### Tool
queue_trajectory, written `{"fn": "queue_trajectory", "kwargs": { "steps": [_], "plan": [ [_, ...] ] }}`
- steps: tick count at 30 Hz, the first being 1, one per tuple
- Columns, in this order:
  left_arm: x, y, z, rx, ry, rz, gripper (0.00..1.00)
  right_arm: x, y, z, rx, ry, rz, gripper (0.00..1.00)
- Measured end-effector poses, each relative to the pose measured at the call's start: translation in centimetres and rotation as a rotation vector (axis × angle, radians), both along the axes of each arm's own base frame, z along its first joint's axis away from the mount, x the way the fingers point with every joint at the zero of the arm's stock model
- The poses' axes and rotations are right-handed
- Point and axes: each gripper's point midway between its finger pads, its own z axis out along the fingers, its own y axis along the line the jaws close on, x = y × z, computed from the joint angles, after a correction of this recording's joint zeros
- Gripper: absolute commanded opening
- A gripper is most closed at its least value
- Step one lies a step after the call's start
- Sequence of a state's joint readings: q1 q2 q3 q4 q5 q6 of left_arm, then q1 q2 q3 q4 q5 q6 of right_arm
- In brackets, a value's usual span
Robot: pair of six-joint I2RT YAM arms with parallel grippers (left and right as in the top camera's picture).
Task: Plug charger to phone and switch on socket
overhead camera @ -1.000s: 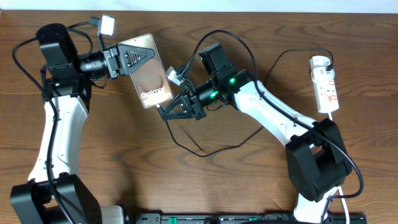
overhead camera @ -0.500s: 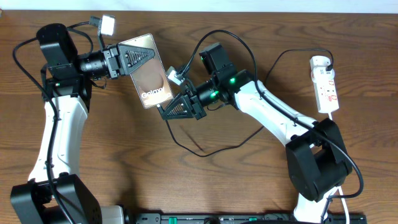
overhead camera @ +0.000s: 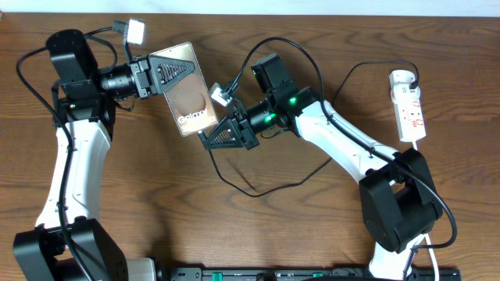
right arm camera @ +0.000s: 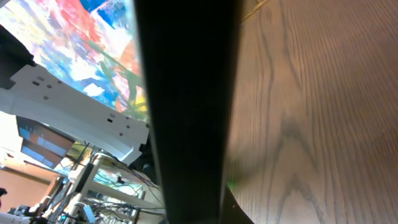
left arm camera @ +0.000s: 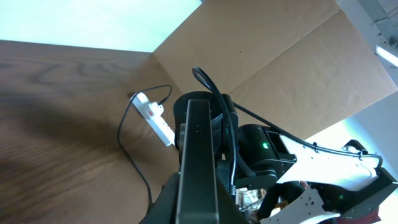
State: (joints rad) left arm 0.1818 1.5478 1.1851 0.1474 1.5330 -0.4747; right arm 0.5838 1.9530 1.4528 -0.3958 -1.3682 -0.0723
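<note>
Phone (overhead camera: 191, 105) is held off the table, upper end clamped in the left gripper (overhead camera: 183, 72) — its long axis slants down toward the right gripper (overhead camera: 208, 140), jaws pinched on the charger (overhead camera: 254, 194) tip, just beside the phone's lower edge.

The left gripper (overhead camera: 183, 70) hides part of the phone (overhead camera: 194, 105); the right gripper (overhead camera: 209, 139) hides part of the charger (overhead camera: 254, 194); the switch on the socket (overhead camera: 410, 105) is too small to read.
</note>
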Motion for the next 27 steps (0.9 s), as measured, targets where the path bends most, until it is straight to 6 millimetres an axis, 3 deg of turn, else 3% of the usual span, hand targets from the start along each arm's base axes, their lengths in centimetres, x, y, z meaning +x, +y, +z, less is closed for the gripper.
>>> {"fn": "queue_trajectory", "kwargs": {
  "steps": [27],
  "plan": [
    [0.03,0.32,0.18,0.001,-0.017,0.003,0.08,-0.02,-0.96,0.89,0.056,0.015,0.028,0.01]
  ]
}}
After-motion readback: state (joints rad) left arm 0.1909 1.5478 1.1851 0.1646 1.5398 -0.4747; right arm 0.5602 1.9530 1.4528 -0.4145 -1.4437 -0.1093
